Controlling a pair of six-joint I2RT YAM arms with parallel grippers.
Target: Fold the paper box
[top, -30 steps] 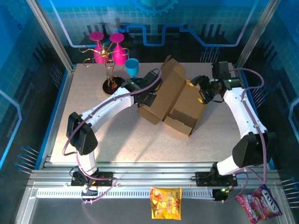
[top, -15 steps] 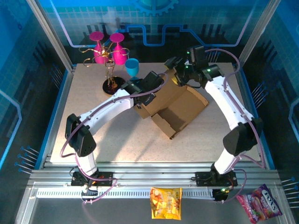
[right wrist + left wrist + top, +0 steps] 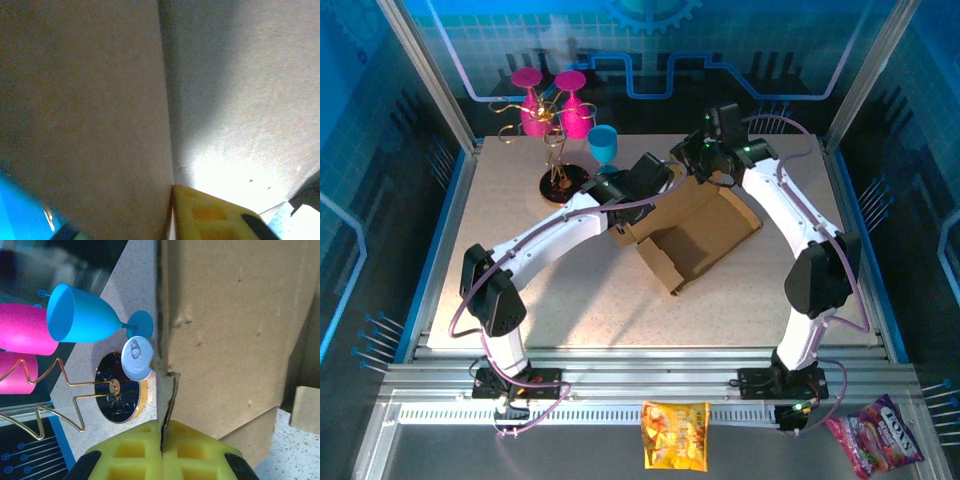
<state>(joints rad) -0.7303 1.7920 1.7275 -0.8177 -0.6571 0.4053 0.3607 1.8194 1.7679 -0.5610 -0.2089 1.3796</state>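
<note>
A brown paper box [image 3: 705, 235] is lying open side up on the table [image 3: 740, 300], from its middle toward the far edge, turned at an angle. The left gripper [image 3: 162, 452] is pinching the box's left wall edge tightly between yellow pads [image 3: 197, 460]. The right gripper [image 3: 171, 200] is closing on the box's raised far flap, with cardboard between its jaws.

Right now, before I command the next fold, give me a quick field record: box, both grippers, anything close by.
box: brown corrugated cardboard box, open-topped, lying on the table
left gripper: shut on a cardboard edge of the box
right gripper: at the box's far side, cardboard against its yellow pad; clamped or not unclear
nearby: blue plastic goblet and silver-topped can beside the box
</note>
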